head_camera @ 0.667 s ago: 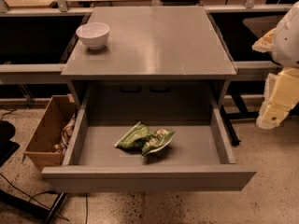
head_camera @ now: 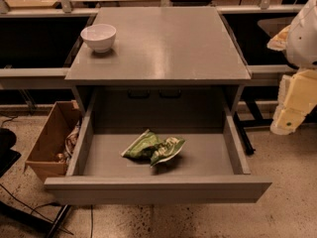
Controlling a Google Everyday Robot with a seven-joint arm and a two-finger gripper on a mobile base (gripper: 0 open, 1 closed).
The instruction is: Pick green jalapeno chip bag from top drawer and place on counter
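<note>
The green jalapeno chip bag [head_camera: 153, 148] lies crumpled on the grey floor of the top drawer [head_camera: 158, 189], near its middle. The drawer is pulled fully out of the grey cabinet. The counter [head_camera: 163, 46] is the flat grey top above it. My gripper [head_camera: 289, 114] hangs at the right edge of the camera view. It is outside the drawer, to the right of its side wall and well apart from the bag. It holds nothing that I can see.
A white bowl [head_camera: 98, 36] stands near the counter's left edge. An open cardboard box [head_camera: 49, 142] with clutter sits on the floor left of the drawer. Cables and a dark base lie at the lower left. A tan wooden table runs behind.
</note>
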